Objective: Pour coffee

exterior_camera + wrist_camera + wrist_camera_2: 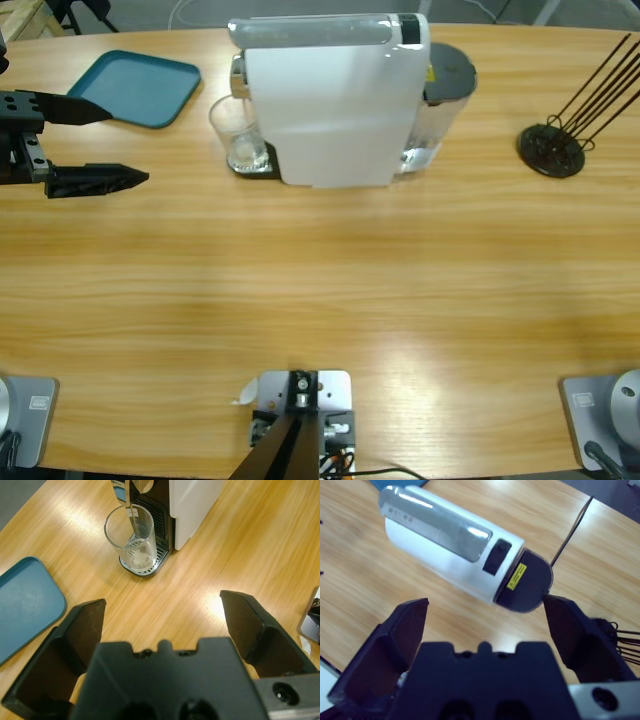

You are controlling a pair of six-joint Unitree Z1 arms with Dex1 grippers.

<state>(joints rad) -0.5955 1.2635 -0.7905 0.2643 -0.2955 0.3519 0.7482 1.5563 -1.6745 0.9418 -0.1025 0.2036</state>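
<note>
The glass point(131, 539) sits under the white machine's point(330, 100) spout to catch coffee — none shows in it yet. The left claw point(162, 615) gapes wide toward it; the right claw point(485, 617), equally wide, hovers off to the right of the machine.

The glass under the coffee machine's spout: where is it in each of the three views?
High view: the glass stands upper left of centre, on the drip tray at the left end of the white coffee machine.
Left wrist view: top centre, beyond the open jaws, looking empty.
Right wrist view: not in it.
Shared landmark: the coffee machine, in all three views.
</note>
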